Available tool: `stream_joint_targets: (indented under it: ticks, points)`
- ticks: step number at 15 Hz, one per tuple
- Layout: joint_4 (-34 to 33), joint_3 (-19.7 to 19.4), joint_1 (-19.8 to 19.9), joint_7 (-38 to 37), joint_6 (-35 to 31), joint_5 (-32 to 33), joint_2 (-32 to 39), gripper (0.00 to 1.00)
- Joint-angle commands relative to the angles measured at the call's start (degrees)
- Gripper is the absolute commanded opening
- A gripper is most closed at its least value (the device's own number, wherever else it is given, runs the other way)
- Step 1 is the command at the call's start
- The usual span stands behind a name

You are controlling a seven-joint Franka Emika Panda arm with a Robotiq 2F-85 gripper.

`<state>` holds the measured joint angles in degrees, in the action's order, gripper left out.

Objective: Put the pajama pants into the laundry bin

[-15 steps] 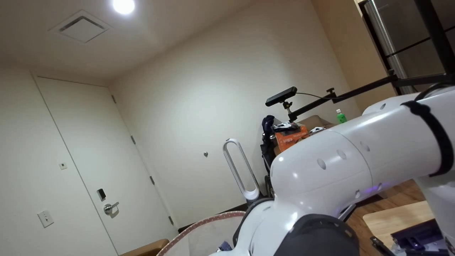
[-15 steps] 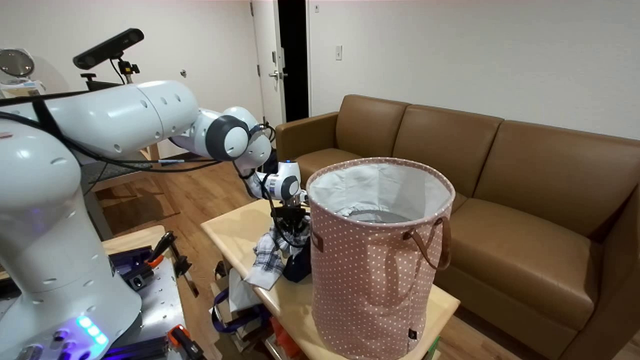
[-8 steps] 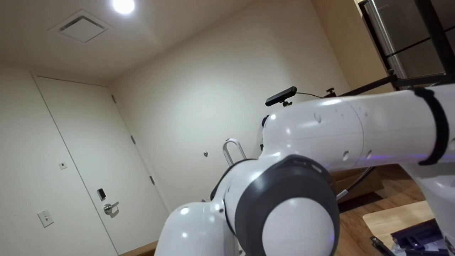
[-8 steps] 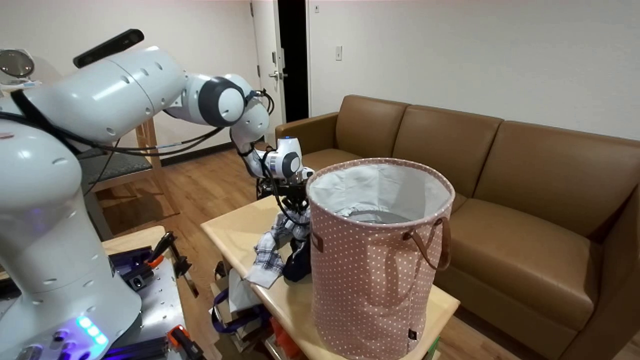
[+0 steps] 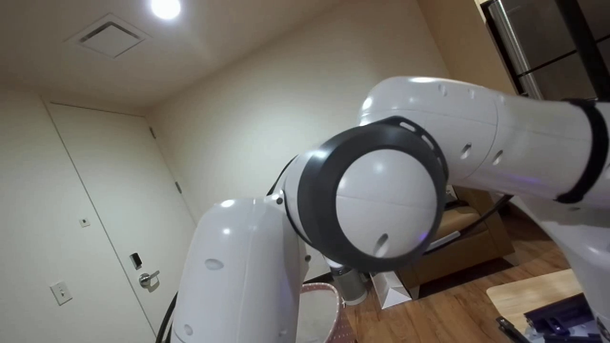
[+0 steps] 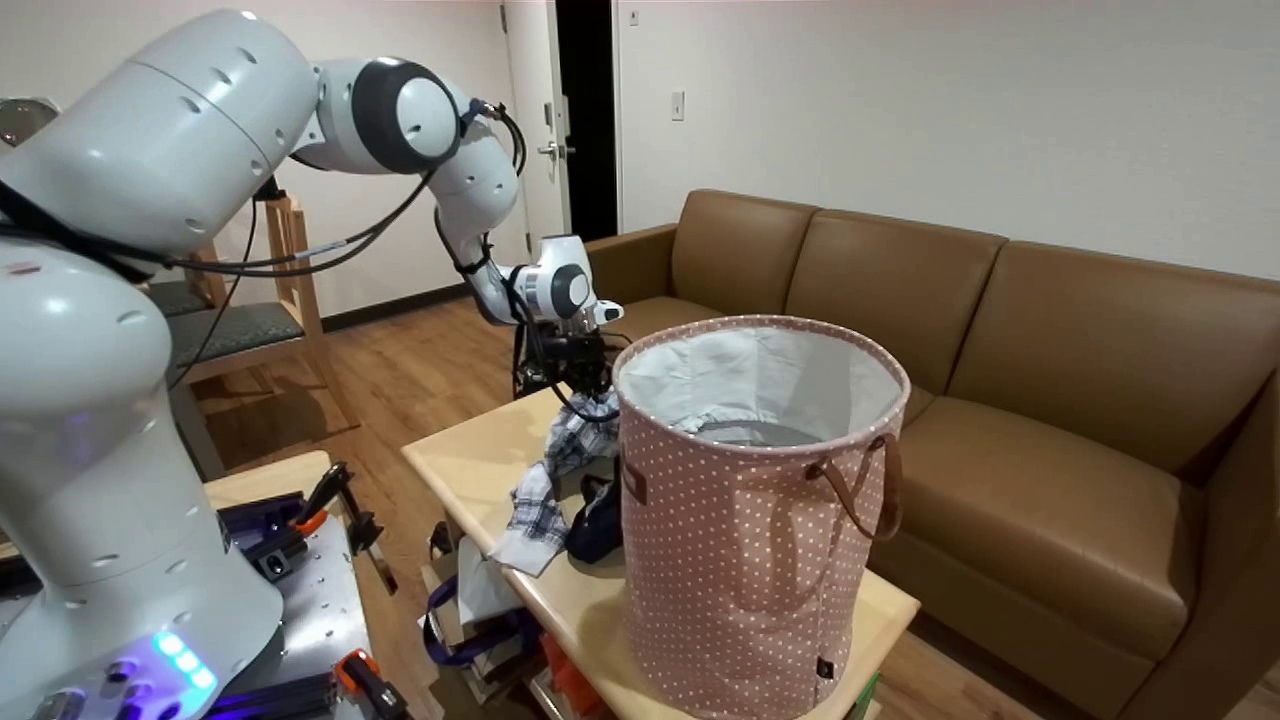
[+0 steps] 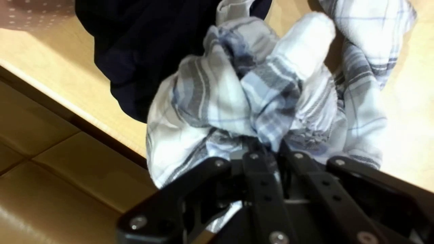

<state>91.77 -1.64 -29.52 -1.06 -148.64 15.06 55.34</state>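
Observation:
The plaid grey-blue and white pajama pants [image 6: 540, 500] stretch from the table's near edge up to my gripper [image 6: 592, 388]. Their top part is lifted and the lower leg still lies on the table. In the wrist view the gripper [image 7: 271, 145] is shut on a pinched fold of the pajama pants [image 7: 217, 91], which bunch around both fingertips. The laundry bin [image 6: 740, 560], pink with white dots and a white lining, stands upright right beside the gripper, its rim slightly below gripper-wrist height. An exterior view shows part of the bin's rim [image 5: 317, 286] behind the arm.
A dark navy cloth [image 6: 598, 525] lies on the wooden table [image 6: 470, 450] between pants and bin, also large in the wrist view. A brown sofa [image 6: 1050, 470] stands behind the bin. Bags [image 6: 485, 600] sit below the table's near edge.
The arm has risen, its elbow swinging up and back, and the gripper has lifted the upper part of the pants off the table. The navy cloth and bin stay put.

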Motion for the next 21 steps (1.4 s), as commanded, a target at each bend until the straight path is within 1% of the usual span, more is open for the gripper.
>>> stream_joint_targets:
  ticks: [1,2,3,4,5,7,10,11,12,13,17,18,20,21]
  points:
    - [0.0,1.1,0.9,-0.5,0.2,1.7,-0.5,0.07]
    - [3.3,-1.5,-1.1,-4.3,-2.5,3.0,-3.7,0.06]
    - [6.4,-3.0,-2.1,-6.7,-5.2,3.7,-6.7,0.06]
    - [10.9,-5.3,-4.1,-10.7,-8.6,5.2,-10.8,0.06]
    - [12.3,-7.5,-6.0,-13.8,-11.1,6.3,-12.1,0.06]
    - [16.8,-13.3,-10.9,-21.0,-15.9,8.4,-16.5,0.06]
    - [24.6,-25.1,-21.2,-32.3,-20.8,11.0,-23.5,0.06]
    - [27.0,-30.5,-26.0,-36.5,-22.2,12.4,-25.3,0.06]
    - [19.5,-23.8,-19.9,-28.7,-19.3,8.4,-19.3,0.07]
    - [21.1,-26.0,-21.9,-29.9,-19.4,8.9,-20.9,0.11]
    - [20.5,-24.9,-21.2,-29.7,-19.4,8.5,-19.6,0.11]
    - [19.7,-25.9,-22.2,-30.5,-19.0,8.8,-19.1,0.07]
    - [22.6,-30.4,-26.0,-33.6,-21.8,10.1,-23.2,0.07]
    - [24.6,-36.0,-30.5,-37.2,-23.3,11.4,-25.5,0.07]
